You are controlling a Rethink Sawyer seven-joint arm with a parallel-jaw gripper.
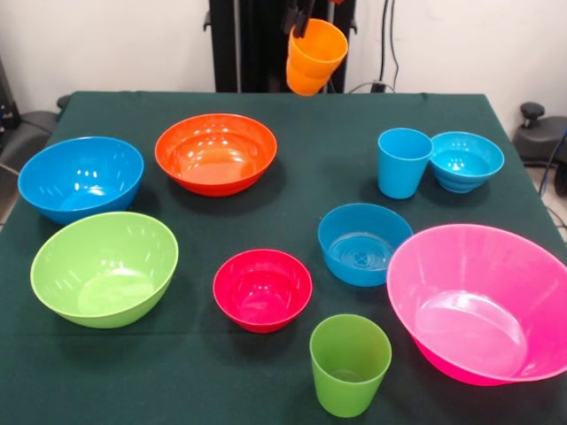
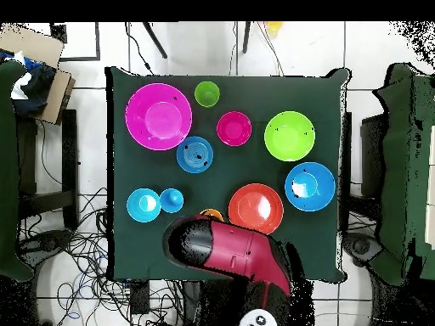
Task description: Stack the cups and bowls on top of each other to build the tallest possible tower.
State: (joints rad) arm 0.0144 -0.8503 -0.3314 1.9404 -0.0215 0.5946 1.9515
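Observation:
My gripper (image 1: 303,19) is shut on the rim of the orange cup (image 1: 314,55) and holds it tilted in the air above the table's far edge. In the overhead view only a sliver of the cup (image 2: 211,214) shows beside the red arm (image 2: 228,248). On the table stand, all apart: the wide orange bowl (image 1: 215,152), large blue bowl (image 1: 80,177), lime green bowl (image 1: 104,267), small red bowl (image 1: 262,289), medium blue bowl (image 1: 363,243), pink bowl (image 1: 478,301), green cup (image 1: 349,363), and the light blue cup (image 1: 403,162) touching the small turquoise bowl (image 1: 465,160).
The dark green tablecloth (image 1: 292,124) covers the table. The black pedestal (image 1: 257,44) stands behind the far edge. Chairs (image 2: 34,170) and cables (image 2: 85,255) lie around the table.

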